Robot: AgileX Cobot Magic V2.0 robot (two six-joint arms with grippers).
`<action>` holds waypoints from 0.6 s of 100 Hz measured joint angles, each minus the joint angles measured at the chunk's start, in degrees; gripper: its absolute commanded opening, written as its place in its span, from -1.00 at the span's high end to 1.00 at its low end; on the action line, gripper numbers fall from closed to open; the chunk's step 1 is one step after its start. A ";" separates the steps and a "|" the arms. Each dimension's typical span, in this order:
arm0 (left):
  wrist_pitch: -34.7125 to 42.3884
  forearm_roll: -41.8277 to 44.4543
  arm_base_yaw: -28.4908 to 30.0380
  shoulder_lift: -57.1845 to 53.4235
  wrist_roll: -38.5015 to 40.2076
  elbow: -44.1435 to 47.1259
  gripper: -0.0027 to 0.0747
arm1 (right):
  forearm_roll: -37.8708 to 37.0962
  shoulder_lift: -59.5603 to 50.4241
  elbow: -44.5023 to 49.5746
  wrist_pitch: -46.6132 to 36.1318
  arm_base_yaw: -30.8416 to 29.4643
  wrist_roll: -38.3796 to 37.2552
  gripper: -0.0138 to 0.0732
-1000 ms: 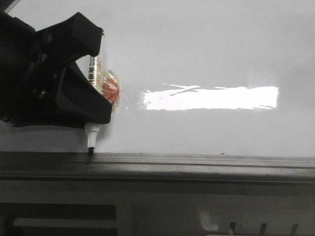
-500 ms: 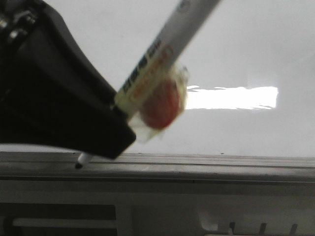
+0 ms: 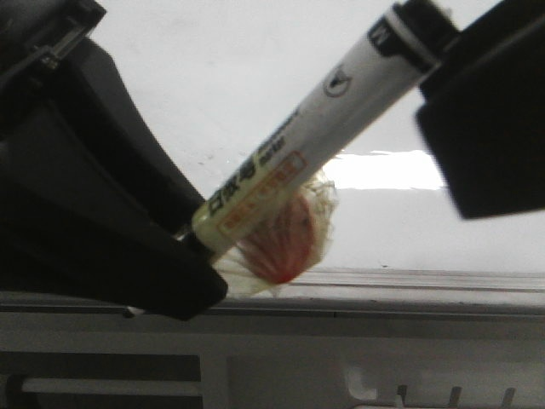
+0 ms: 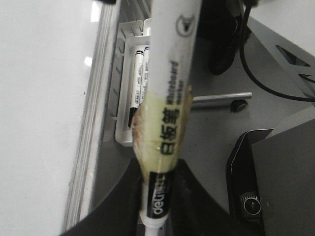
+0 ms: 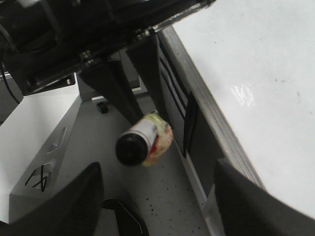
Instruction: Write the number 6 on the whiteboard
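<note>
Left pincer [image 3: 183, 256] clamps the marker [image 3: 315, 145] tilted over the whiteboard's [image 3: 213, 77] grey edge rail [image 3: 409, 281]; right pincer [image 5: 157, 196] gapes wide, empty, at its cap end. No 6 visible.

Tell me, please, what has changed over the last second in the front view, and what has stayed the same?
The left tool tilted the marker from upright, tip at the rail, to a steep slant, lifting it toward the camera. The right tool came into view, open, at the marker's back end. The left tool keeps its grip; the whiteboard still shows no number 6.
</note>
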State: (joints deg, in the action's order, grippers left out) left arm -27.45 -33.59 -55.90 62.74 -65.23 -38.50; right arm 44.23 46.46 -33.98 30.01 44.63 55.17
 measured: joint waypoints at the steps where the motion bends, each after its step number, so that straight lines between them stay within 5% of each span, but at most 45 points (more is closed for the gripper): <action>1: 0.00 0.00 0.00 0.00 0.00 0.00 0.98 | 0.10 0.16 0.00 -0.29 0.56 0.00 -0.30; 43: 0.00 0.00 0.00 0.00 -0.09 0.00 0.98 | 4.68 7.79 -1.56 -10.71 8.28 0.13 -0.24; 60: 0.00 0.00 0.00 0.00 -0.09 0.00 0.98 | 6.67 10.95 -1.74 -11.12 8.28 0.17 0.56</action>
State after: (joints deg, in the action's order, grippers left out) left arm -27.45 -33.59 -55.90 62.74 -65.32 -38.50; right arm 50.89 57.41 -35.72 18.89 52.92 55.34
